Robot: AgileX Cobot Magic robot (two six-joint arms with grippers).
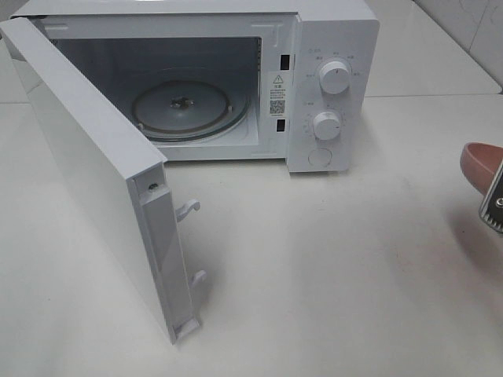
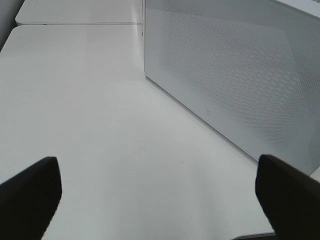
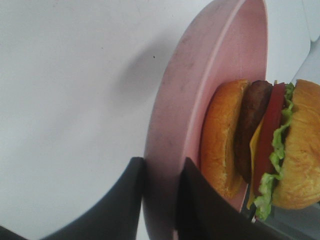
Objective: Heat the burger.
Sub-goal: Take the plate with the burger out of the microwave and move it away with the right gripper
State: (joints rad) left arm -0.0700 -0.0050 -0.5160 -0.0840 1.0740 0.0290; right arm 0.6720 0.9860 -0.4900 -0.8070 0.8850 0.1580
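Burger (image 3: 260,145) sits on pink plate (image 3: 200,75); microwave (image 1: 330,47) holds glass turntable (image 1: 189,110).

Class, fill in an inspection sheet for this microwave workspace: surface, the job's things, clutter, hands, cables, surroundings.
Surface: white table, bare where seen.
Job's things: burger on a pink plate; plate edge shows at the overhead view's right edge; microwave door wide open, glass turntable bare.
Clutter: nothing seen.
Hands: left hand open, holding nothing, beside the door's outer face; right hand shut on the plate's rim.
Cables: nothing seen.
Surroundings: light wall tiles at the far right.
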